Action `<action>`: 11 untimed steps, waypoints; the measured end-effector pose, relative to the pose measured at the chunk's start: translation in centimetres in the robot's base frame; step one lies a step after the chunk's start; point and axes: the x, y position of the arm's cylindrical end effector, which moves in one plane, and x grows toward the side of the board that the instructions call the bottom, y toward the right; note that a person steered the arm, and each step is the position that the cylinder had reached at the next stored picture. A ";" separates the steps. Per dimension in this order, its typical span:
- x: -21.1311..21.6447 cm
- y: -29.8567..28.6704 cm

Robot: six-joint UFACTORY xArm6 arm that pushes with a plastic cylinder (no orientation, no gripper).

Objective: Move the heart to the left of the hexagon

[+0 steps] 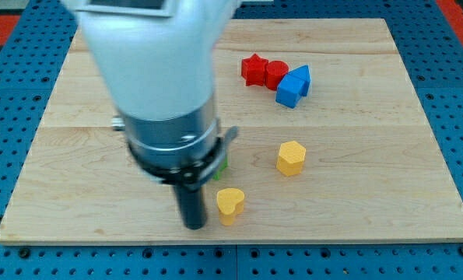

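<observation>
Camera view, the only one. Wooden board (pixel 356 210) on a blue pegboard surround (pixel 457 85). Arm housing (pixel 161 78) fills the view's upper left, hiding much of the board behind it.

Rod ends at my tip (pixel 194 226), low on the board, just beside the yellow heart (pixel 230 204) on its left flank; touching or a hair apart, cannot tell. No jaws here, so nothing clenched or released: a bare rod, pushing contact only.

Yellow heart near the view's bottom edge, down and left of the yellow hexagon (pixel 291 158), clearly apart from it. Already leftward of the hexagon, but low; judged part done, with the row still to be matched.

Tip on the heart's left would drive it rightward, toward the hexagon's underside. Probably placed for a nudge up and right, or for repositioning beneath.

Sliver of green block (pixel 221 165) peeking from behind the arm, shape hidden.

Red star (pixel 251 69), red cylinder (pixel 275 74) and blue block (pixel 294 85) clustered touching near the view's top, well apart from the work.
</observation>
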 end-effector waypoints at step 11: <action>-5.3 9.8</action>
